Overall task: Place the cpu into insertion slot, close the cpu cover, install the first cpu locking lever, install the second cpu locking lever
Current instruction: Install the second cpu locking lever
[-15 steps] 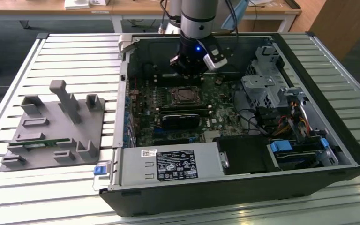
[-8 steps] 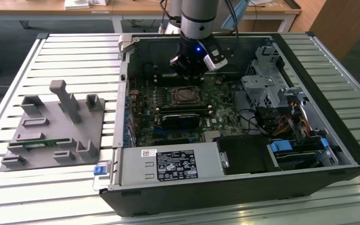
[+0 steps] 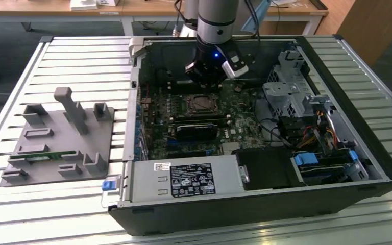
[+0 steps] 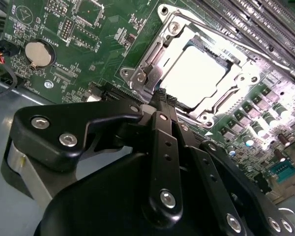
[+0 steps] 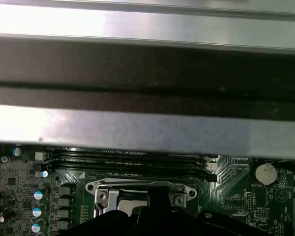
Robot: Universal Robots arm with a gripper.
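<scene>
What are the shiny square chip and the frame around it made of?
The chip looks like metal with a smooth silver-grey top: it glares bright white under the light. The cover over it seems to be thin silvery metal too, with glinting edges and round screw heads. The board beneath looks like green glossy plastic, though that is less sure.

The arm (image 3: 216, 20) came down from the far edge of the scene, its grey upper section near vertical and its black wrist (image 3: 206, 69) pointing downward, a small blue light lit on it. In the second wrist view the gripper (image 4: 164, 100) reached forward with its two black fingers (image 4: 160, 128) pressed together, tips meeting with no gap between them. In the first wrist view its dark fingertips (image 5: 158, 199) showed.
</scene>
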